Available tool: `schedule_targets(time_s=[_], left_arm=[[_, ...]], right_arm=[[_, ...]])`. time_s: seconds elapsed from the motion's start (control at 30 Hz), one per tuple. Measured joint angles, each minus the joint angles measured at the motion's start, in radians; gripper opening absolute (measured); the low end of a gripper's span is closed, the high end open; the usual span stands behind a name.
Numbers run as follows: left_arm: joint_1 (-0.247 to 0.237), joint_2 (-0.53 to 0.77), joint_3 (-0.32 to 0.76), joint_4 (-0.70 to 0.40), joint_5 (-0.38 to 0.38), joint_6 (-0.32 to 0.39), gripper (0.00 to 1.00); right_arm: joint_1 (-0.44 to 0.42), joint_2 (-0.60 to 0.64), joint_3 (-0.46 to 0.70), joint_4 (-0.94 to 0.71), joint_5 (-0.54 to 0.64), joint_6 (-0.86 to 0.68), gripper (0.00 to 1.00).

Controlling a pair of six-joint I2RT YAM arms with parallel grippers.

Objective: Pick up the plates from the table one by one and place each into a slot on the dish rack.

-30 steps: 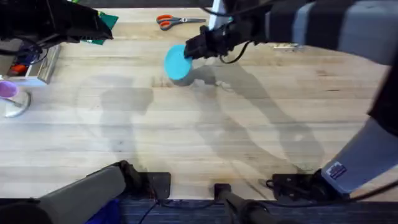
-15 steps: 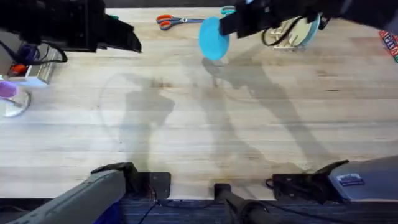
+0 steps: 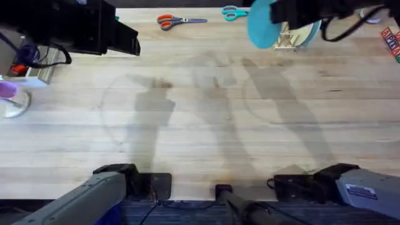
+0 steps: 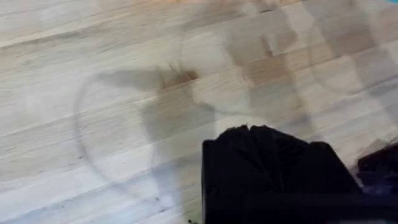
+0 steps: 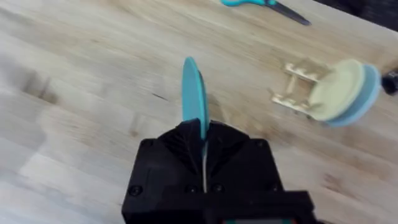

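Overhead view. The right gripper (image 3: 275,15) was at about 1 o'clock over the table (image 3: 206,137), near the far edge, its jaws clamped on the turquoise plate (image 3: 261,26). The plate was carried clear of the tabletop, its face towards the camera. Just beside it, towards 2 o'clock, stood the dish rack (image 3: 289,39), which held the pale yellow plate (image 3: 304,34) upright with a pale grey-blue plate (image 3: 315,28) just behind it; both were partly hidden by the arm. The turquoise plate did not touch the rack.

The left gripper (image 3: 128,40) hung at about 10 o'clock, high over the boards; its jaws lay together, holding nothing. Between the two arms the whole middle of the table, from the near edge at 6 o'clock up to the far edge, lay open, crossed only by the arms' shadows.

Along the far edge lay orange-handled scissors (image 3: 172,21) at 12 o'clock and teal-handled scissors (image 3: 232,12) just to their right, close to the held plate. At 9 o'clock, by the left edge, stood a purple cup (image 3: 9,94).

Right wrist view. The turquoise plate (image 5: 194,96) stood edge-on between the black fingers (image 5: 180,143), upright. Beyond it the dish rack (image 5: 298,87) and its two plates (image 5: 339,90) were seen on the boards, apart from the held plate, with bare wood between them.

Left wrist view. The left gripper (image 4: 249,129) showed its fingertips met, over bare planks.
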Motion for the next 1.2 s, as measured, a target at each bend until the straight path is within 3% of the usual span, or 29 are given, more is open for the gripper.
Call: schedule_targets(time_s=[0.4, 0.47, 0.6, 0.63, 0.93, 1.2], left_arm=[[0.000, 0.000, 0.000, 0.000, -0.008, -0.001, 0.081], [0.000, 0.000, 0.000, 0.001, -0.009, -0.001, 0.304], [0.000, 0.000, 0.000, 0.000, -0.011, -0.004, 0.920], [0.000, 0.000, 0.000, 0.000, -0.012, -0.006, 0.974], [0.000, 0.000, 0.000, 0.000, -0.016, -0.006, 0.995], [0.000, 0.000, 0.000, -0.001, -0.016, -0.006, 0.995]], right_arm=[[-0.018, -0.084, 0.000, -0.052, 0.211, 0.017, 0.028], [-0.029, -0.084, 0.000, -0.056, 0.217, 0.030, 0.028], [-0.076, -0.084, 0.000, -0.059, 0.229, 0.072, 0.028], [-0.089, -0.084, 0.000, -0.060, 0.230, 0.079, 0.028], [-0.196, -0.084, 0.000, -0.054, 0.233, 0.085, 0.028], [-0.221, -0.084, 0.000, -0.054, 0.233, 0.067, 0.028]])
